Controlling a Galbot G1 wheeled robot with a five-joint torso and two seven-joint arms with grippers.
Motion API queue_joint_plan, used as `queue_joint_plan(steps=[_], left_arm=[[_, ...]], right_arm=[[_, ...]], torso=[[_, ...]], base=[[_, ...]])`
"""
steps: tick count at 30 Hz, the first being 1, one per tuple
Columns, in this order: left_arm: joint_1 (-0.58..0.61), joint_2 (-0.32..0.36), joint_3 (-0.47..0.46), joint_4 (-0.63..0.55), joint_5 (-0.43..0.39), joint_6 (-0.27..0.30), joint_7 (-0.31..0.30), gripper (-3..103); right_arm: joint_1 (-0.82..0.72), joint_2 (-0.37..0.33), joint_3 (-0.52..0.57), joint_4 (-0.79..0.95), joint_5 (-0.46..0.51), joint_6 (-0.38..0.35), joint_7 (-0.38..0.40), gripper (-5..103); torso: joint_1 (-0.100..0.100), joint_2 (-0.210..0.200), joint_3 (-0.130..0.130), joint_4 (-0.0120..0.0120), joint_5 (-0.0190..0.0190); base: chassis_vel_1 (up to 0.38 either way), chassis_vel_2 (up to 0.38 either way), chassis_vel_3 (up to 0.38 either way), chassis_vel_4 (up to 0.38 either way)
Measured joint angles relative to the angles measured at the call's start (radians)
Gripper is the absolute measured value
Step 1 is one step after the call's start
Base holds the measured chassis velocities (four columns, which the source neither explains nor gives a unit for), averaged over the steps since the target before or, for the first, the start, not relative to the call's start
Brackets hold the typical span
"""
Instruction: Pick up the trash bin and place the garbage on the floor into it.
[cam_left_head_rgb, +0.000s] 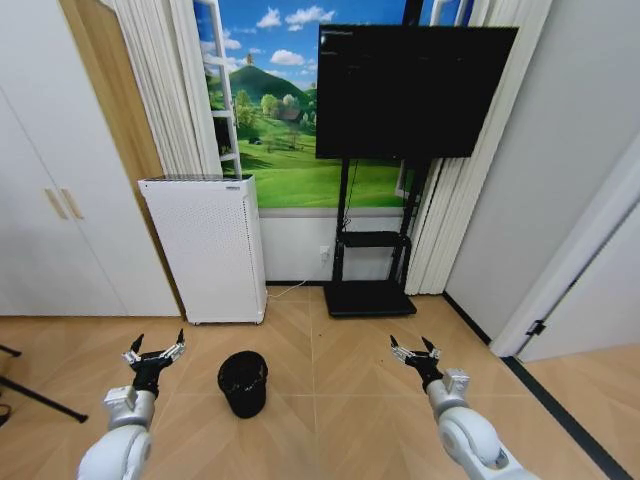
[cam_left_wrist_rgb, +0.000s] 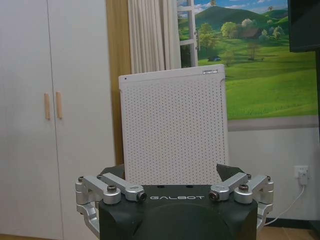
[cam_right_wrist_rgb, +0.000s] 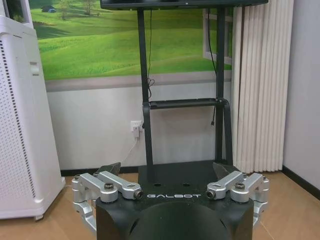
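Observation:
The trash bin (cam_left_head_rgb: 243, 382), small, black and round with a thick rim, stands upright on the wooden floor at the lower middle of the head view. My left gripper (cam_left_head_rgb: 155, 351) is raised to the bin's left, open and holding nothing. My right gripper (cam_left_head_rgb: 414, 349) is raised well to the bin's right, also open with nothing in it. In the left wrist view the left gripper (cam_left_wrist_rgb: 172, 172) has its fingers spread before the white appliance. The right wrist view has the right gripper (cam_right_wrist_rgb: 167, 170) spread before the TV stand. The garbage is out of view.
A tall white perforated appliance (cam_left_head_rgb: 205, 246) stands against the wall behind the bin. A black TV (cam_left_head_rgb: 410, 90) on a black stand (cam_left_head_rgb: 368, 296) is to its right. White cupboard doors (cam_left_head_rgb: 45, 200) lie left, a wall and door frame (cam_left_head_rgb: 570, 260) right. Black tripod legs (cam_left_head_rgb: 30, 393) cross the far left.

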Motion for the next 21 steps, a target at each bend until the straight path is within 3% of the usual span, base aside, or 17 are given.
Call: queue_joint_plan(steps=[1, 2, 4, 5, 7, 10, 13, 14, 16, 17, 18, 20, 21], left_arm=[[0.000, 0.000, 0.000, 0.000, 0.000, 0.000, 0.000, 100], [0.000, 0.000, 0.000, 0.000, 0.000, 0.000, 0.000, 100], [0.000, 0.000, 0.000, 0.000, 0.000, 0.000, 0.000, 100], [0.000, 0.000, 0.000, 0.000, 0.000, 0.000, 0.000, 100], [0.000, 0.000, 0.000, 0.000, 0.000, 0.000, 0.000, 100], [0.000, 0.000, 0.000, 0.000, 0.000, 0.000, 0.000, 100], [0.000, 0.000, 0.000, 0.000, 0.000, 0.000, 0.000, 100], [0.000, 0.000, 0.000, 0.000, 0.000, 0.000, 0.000, 100], [0.000, 0.000, 0.000, 0.000, 0.000, 0.000, 0.000, 100], [0.000, 0.000, 0.000, 0.000, 0.000, 0.000, 0.000, 100], [0.000, 0.000, 0.000, 0.000, 0.000, 0.000, 0.000, 100], [0.000, 0.000, 0.000, 0.001, 0.000, 0.001, 0.000, 100], [0.000, 0.000, 0.000, 0.000, 0.000, 0.000, 0.000, 100]], right_arm=[[0.000, 0.000, 0.000, 0.000, 0.000, 0.000, 0.000, 100], [0.000, 0.000, 0.000, 0.000, 0.000, 0.000, 0.000, 100], [0.000, 0.000, 0.000, 0.000, 0.000, 0.000, 0.000, 100], [0.000, 0.000, 0.000, 0.000, 0.000, 0.000, 0.000, 100], [0.000, 0.000, 0.000, 0.000, 0.000, 0.000, 0.000, 100], [0.000, 0.000, 0.000, 0.000, 0.000, 0.000, 0.000, 100], [0.000, 0.000, 0.000, 0.000, 0.000, 0.000, 0.000, 100], [0.000, 0.000, 0.000, 0.000, 0.000, 0.000, 0.000, 100], [0.000, 0.000, 0.000, 0.000, 0.000, 0.000, 0.000, 100], [0.000, 0.000, 0.000, 0.000, 0.000, 0.000, 0.000, 100], [0.000, 0.000, 0.000, 0.000, 0.000, 0.000, 0.000, 100], [0.000, 0.000, 0.000, 0.000, 0.000, 0.000, 0.000, 100], [0.000, 0.000, 0.000, 0.000, 0.000, 0.000, 0.000, 100]], torso=[[0.000, 0.000, 0.000, 0.0000, 0.0000], [0.000, 0.000, 0.000, 0.0002, -0.0024], [0.000, 0.000, 0.000, 0.0002, -0.0022], [0.000, -0.001, 0.000, 0.0000, 0.0005], [0.000, -0.001, 0.000, 0.0000, 0.0004], [0.000, -0.001, -0.001, 0.0002, -0.0028], [0.000, -0.002, -0.001, -0.0001, 0.0005], [0.000, -0.001, -0.001, 0.0003, -0.0027], [-0.001, -0.001, -0.001, 0.0001, -0.0020], [0.000, -0.002, -0.001, -0.0001, 0.0003], [0.000, -0.002, -0.001, 0.0002, -0.0029], [-0.001, -0.002, -0.001, 0.0004, -0.0033], [-0.001, -0.002, -0.001, 0.0001, 0.0001]], base=[[0.375, -0.353, -0.397, 0.354], [0.326, -0.382, -0.350, 0.354], [0.326, -0.347, -0.361, 0.361], [0.376, -0.347, -0.379, 0.379], [0.376, -0.353, -0.379, 0.379], [0.350, -0.338, -0.336, 0.334], [0.351, -0.343, -0.335, 0.336], [0.363, -0.337, -0.339, 0.342], [0.363, -0.331, -0.369, 0.349], [0.358, -0.331, -0.369, 0.359], [0.317, -0.395, -0.347, 0.359], [0.317, -0.371, -0.351, 0.354], [0.391, -0.347, -0.399, 0.349]])
